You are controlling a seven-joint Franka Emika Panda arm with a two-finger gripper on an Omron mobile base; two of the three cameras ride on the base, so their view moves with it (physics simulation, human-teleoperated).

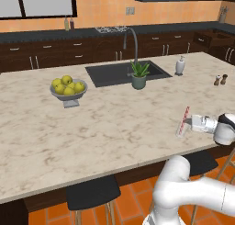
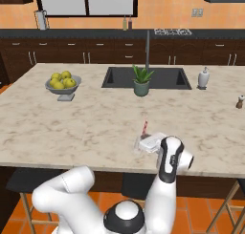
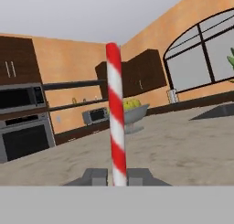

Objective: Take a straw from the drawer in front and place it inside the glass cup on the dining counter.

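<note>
Nearest the base, the white arm's two-finger gripper [image 3: 118, 176] is clamped narrow on the thin red-and-white striped straw [image 3: 115, 113], which stands up between the fingertips low over the near edge of the beige marble-look dining counter [image 1: 105, 127]. At that spot a small clear glass cup [image 2: 142, 143] shows faintly around the straw's foot. Farther back stand a grey bowl of yellow fruit [image 1: 68, 88], a potted green plant [image 1: 139, 75] by the dark sink [image 1: 110, 73], and a white soap bottle [image 1: 180, 65].

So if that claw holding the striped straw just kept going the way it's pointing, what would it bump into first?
Probably the grey bowl of yellow fruit: the shut gripper, clamping the red-and-white striped straw, points low across the beige marble counter toward it. Depth is hard to judge.
</note>
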